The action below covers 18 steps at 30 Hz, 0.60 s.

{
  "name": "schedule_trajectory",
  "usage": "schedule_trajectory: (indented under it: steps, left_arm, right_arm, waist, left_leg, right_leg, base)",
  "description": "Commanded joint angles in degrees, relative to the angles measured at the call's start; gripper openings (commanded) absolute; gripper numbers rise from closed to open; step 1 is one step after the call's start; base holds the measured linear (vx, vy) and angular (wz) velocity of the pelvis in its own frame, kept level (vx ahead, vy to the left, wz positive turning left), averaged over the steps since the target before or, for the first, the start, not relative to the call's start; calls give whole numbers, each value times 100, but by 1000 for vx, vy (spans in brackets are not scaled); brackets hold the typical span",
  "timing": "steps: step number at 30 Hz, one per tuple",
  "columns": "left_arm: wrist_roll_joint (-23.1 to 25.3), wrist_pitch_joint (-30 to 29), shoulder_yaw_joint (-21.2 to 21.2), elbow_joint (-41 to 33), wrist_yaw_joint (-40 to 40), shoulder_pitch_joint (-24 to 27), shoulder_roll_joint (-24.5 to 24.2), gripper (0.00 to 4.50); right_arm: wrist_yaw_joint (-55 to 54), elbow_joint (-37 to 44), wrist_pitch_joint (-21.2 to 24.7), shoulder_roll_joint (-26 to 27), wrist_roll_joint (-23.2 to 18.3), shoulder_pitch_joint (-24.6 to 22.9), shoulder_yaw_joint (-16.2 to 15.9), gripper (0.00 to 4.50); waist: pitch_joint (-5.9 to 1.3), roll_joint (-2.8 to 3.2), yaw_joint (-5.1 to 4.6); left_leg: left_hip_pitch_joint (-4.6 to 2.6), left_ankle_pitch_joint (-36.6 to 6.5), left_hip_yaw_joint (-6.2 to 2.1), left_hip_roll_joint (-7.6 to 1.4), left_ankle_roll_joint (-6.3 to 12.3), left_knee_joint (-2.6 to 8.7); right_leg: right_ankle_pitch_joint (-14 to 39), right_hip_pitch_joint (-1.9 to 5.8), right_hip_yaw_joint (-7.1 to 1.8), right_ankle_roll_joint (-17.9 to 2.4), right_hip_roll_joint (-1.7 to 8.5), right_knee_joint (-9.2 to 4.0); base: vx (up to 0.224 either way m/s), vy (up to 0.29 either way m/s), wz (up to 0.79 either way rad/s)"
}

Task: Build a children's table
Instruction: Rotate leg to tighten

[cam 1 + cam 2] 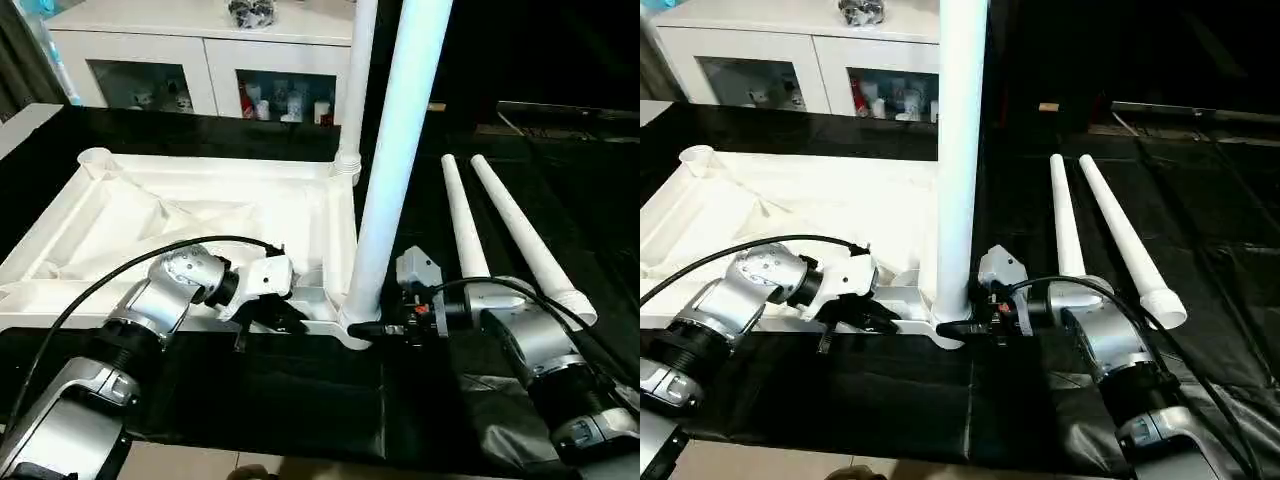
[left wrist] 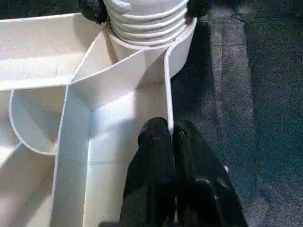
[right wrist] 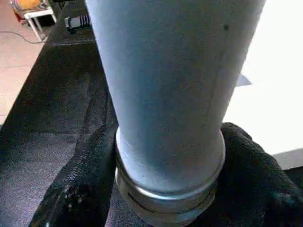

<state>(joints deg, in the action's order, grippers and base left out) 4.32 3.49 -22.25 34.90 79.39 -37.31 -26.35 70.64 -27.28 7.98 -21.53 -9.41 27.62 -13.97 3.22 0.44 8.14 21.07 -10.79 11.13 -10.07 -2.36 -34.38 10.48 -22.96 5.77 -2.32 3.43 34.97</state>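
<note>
— Lying upside down on the black bench, the table top had its near rim pinched by the left hand, fingers together on it.

— And the right hand?

— Clamped round the base of the upright leg standing in the near corner socket; two loose legs lay beside it.

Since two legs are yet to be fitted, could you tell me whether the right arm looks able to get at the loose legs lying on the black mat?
Probably yes, but not right now: the loose legs lie unobstructed on the mat just beyond the right gripper, whose fingers sit around the base of the upright leg at the near corner socket.
</note>
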Motion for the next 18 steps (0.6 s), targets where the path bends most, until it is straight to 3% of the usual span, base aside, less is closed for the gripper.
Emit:
schedule_trajectory:
  steps: [1,6,8,10,11,12,13,14,15,16,18]
  left_arm:
    - [112,175,-196,-12,168,-50,35,0]
    - [62,-200,-72,-20,-161,-48,181,0]
    - [-62,-623,112,-55,-510,-63,389,0]
    - [-146,-976,265,-130,-887,-81,611,0]
    - [-187,-1172,334,-185,-1071,-88,728,0]
    - [-222,-1363,403,-234,-1277,-99,859,0]
    - [-246,-1549,468,-281,-1490,-114,990,0]
    - [-278,-1850,552,-370,-1772,-128,1175,0]
    - [-297,-2059,608,-433,-1966,-135,1305,0]
    - [-307,-2195,646,-471,-2093,-140,1388,0]
    - [-309,-2423,722,-513,-2344,-160,1545,0]
  right_arm:
    - [-17,-51,-77,45,29,107,-8,272]
    - [-229,219,233,221,-210,-124,142,272]
    - [-686,327,409,403,-192,-261,217,272]
    - [-1223,364,571,659,-160,-345,312,272]
    - [-1492,369,646,804,-151,-366,362,272]
    - [-1760,351,719,973,-161,-361,429,272]
    - [-2015,309,760,1140,-160,-330,488,272]
    - [-2401,210,792,1367,-113,-248,563,272]
    - [-2653,132,801,1511,-74,-181,606,272]
    - [-2810,79,804,1603,-50,-131,633,272]
    - [-3100,-18,815,1778,-40,-27,701,272]
  waist:
    - [-412,-22,-35]
    - [-408,-15,-32]
    - [-395,29,-30]
    - [-380,29,-70]
    - [-380,7,-91]
    - [-375,52,-100]
    - [-372,31,-126]
    - [-377,72,-167]
    - [-376,38,-229]
    - [-383,40,-245]
    - [-384,51,-306]
  left_leg:
    - [-75,-832,-175,-396,295,361]
    - [-92,-873,-176,-403,286,366]
    - [-104,-958,-183,-408,233,373]
    - [-127,-1123,-198,-414,133,398]
    - [-109,-1173,-212,-390,77,405]
    - [-131,-1208,-214,-384,41,402]
    - [-130,-1228,-210,-382,25,405]
    - [-121,-1244,-230,-381,-26,409]
    - [-108,-1272,-228,-369,-39,407]
    - [-102,-1247,-240,-369,-48,409]
    - [-97,-1219,-228,-350,6,393]
  right_leg:
    - [1536,309,-387,-858,621,-462]
    - [1535,297,-389,-872,615,-468]
    - [1677,291,-387,-868,621,-493]
    - [1866,276,-383,-856,625,-521]
    - [2052,313,-373,-800,641,-536]
    - [2171,284,-380,-763,642,-566]
    - [2203,286,-379,-750,637,-575]
    - [2184,298,-376,-776,645,-565]
    - [2188,304,-369,-773,637,-577]
    - [2153,318,-363,-796,643,-562]
    - [2023,316,-371,-832,630,-579]
  base:
    - [0,0,0]
    - [0,0,0]
    - [0,0,0]
    - [0,0,0]
    - [0,0,0]
    - [0,0,0]
    - [0,0,0]
    - [0,0,0]
    - [0,0,0]
    - [0,0,0]
    - [0,0,0]
